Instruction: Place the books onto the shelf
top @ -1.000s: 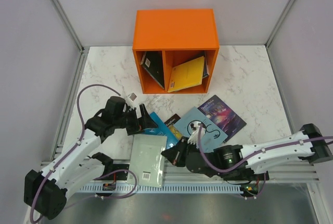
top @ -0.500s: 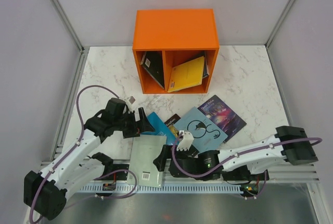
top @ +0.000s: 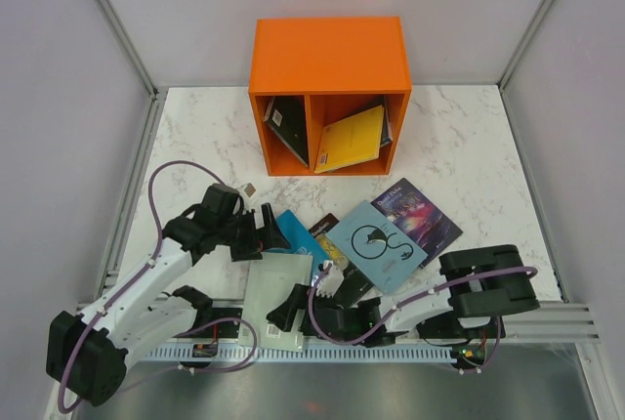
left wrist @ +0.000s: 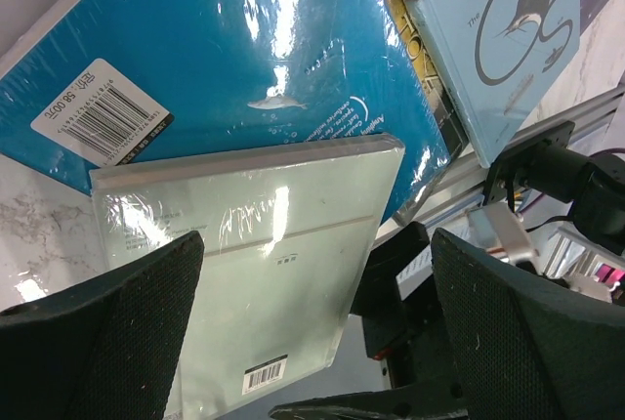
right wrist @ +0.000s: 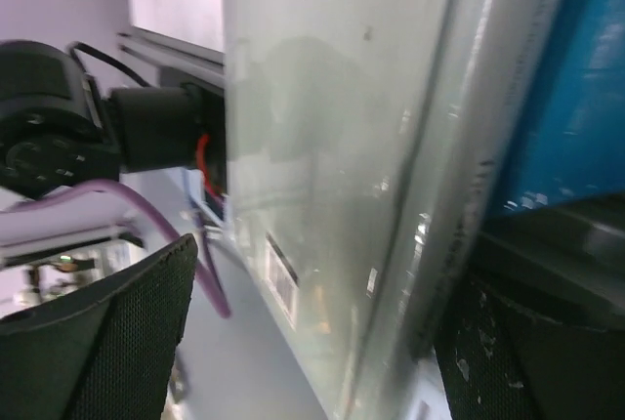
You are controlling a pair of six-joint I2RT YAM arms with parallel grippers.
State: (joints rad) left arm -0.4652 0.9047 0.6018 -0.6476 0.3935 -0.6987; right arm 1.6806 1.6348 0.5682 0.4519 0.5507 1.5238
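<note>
Right pincer (top: 285, 311) has swung left along the bench's near edge and opened from shut to wide. The pale green book (top: 276, 283) now has its edge between the jaws, ungripped. Left pincer (top: 266, 231) stays wide above it. A grasp likely follows, with the shelf (top: 330, 59) at the far edge.

Left arm (top: 146, 288) and right arm (top: 420, 309): white moulded shells joined by black cylindrical joint housings, with black blocks at the bases. A thin purple cable runs in loose loops outside each arm, left cable (top: 176, 164) and right cable (top: 451, 285). Left hand (left wrist: 312, 342) and right hand (right wrist: 312, 342): black throughout. The fingers (left wrist: 107, 332) are broad and wedge-shaped, faced with finely dotted black pads.
</note>
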